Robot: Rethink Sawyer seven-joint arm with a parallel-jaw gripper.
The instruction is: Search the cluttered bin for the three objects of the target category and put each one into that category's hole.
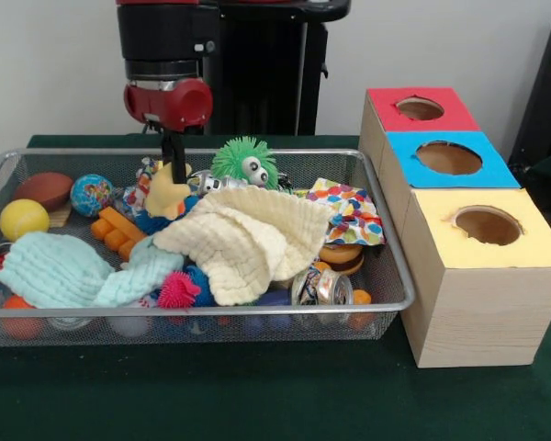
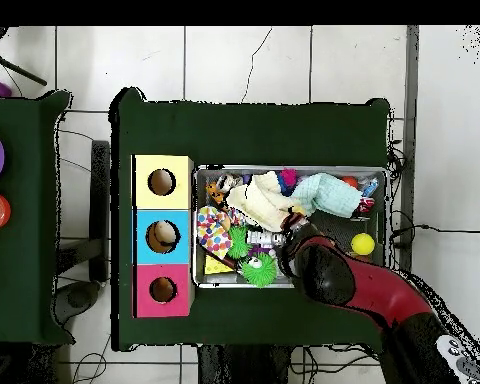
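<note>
Okay, front view first: my gripper (image 1: 172,163) is above the wire mesh bin (image 1: 390,241), at its far left-centre. It sits right against a yellow plush toy (image 1: 167,196), but I can't tell if the fingers are closed on it or just touching. Right of it a green spiky ball (image 1: 239,158) with eyes; nearer, a cream cloth (image 1: 248,241) over the middle, a mint cloth (image 1: 60,271) at near left, a polka-dot cloth (image 1: 349,211) toward the right. Yellow ball (image 1: 23,219) at left. Right of the bin, three box holes: red box (image 1: 418,108) far, blue box (image 1: 450,158) middle, yellow box (image 1: 487,228) near.

Overhead: the arm (image 2: 359,285) covers the bin's lower right; gripper hidden. Green spiky ball (image 2: 258,267) is just left of the arm.
</note>
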